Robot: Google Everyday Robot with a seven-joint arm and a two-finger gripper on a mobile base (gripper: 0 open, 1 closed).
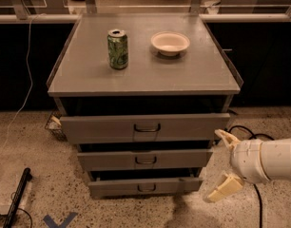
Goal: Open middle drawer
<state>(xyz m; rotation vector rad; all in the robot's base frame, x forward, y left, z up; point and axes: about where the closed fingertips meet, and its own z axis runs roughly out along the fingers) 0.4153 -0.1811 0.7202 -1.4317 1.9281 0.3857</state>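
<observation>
The grey cabinet has three drawers stacked below its top. The middle drawer has a low flat grey front with a small metal loop handle at its centre; it stands a little proud of the cabinet, like the other two. My gripper is low at the right, just beyond the right end of the middle drawer front. Its two cream fingers are spread apart and hold nothing. It does not touch the drawer.
The top drawer is the widest and the bottom drawer the narrowest. A green can and a white bowl stand on the cabinet top. A black cable lies right, a black stick left.
</observation>
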